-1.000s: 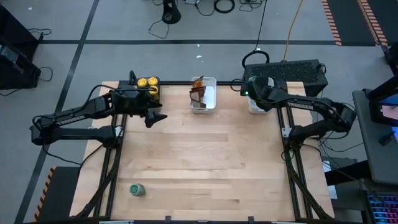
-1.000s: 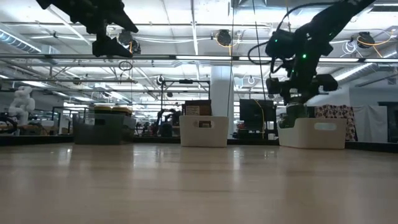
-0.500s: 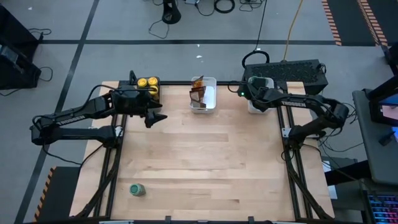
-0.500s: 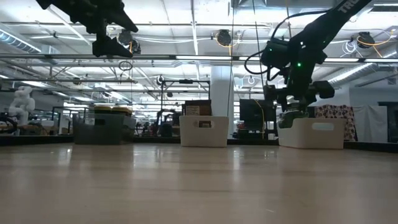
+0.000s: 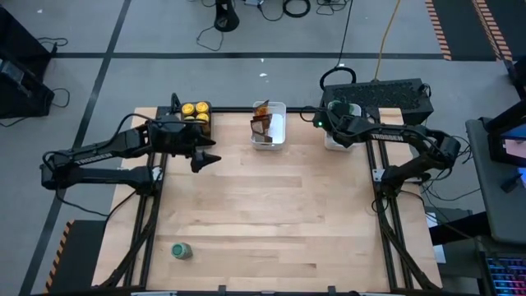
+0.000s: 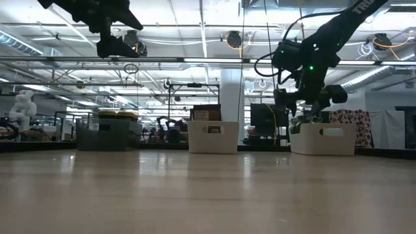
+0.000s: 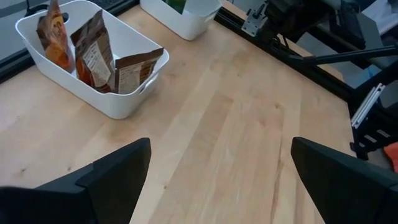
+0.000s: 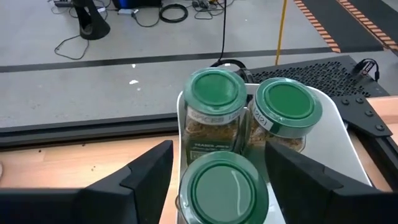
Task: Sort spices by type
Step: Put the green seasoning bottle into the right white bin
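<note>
Three jars with green lids stand in the right white tray; the nearest jar sits between the fingers of my open right gripper, which hovers over that tray without touching. Brown-orange packets lean upright in the middle white tray. Four yellow-lidded jars stand in the dark tray at the far left. One green-lidded jar lies alone near the table's near-left corner. My left gripper is open and raised above the table, left of the middle tray.
A black box sits behind the right tray, off the far edge. Bare wood stretches across the table's middle and near side. Black frame rails run along the left and right edges.
My right gripper has come down a little above the right tray and shifted slightly toward the table's left. The left arm has kept nearly still.
</note>
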You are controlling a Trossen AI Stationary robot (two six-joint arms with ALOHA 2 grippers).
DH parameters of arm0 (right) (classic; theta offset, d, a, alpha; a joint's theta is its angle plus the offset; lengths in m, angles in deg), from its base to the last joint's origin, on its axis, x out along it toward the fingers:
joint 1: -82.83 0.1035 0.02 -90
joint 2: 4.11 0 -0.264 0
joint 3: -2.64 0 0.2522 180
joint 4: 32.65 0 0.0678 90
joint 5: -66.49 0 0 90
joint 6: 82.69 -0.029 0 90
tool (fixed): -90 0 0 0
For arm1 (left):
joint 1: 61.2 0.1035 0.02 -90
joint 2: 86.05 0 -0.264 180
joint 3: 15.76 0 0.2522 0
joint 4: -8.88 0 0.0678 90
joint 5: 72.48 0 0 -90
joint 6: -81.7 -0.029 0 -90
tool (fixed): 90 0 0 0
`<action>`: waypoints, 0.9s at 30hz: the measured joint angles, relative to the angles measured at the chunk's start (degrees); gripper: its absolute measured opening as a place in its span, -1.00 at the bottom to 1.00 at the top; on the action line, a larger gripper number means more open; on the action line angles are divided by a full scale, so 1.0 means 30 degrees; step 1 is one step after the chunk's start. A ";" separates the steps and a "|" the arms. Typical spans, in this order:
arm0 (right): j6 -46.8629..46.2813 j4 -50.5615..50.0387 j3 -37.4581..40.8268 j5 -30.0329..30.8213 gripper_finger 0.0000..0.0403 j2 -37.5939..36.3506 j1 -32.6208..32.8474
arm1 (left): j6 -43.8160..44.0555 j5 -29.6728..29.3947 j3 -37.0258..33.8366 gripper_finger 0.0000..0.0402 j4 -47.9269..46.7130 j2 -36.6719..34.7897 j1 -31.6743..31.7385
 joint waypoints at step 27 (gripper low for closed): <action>0.8744 0.9024 -0.0007 -1.2425 0.17 -0.4210 0.5191 | 0.0672 0.4626 -0.0007 0.94 -0.0440 0.0000 -0.1472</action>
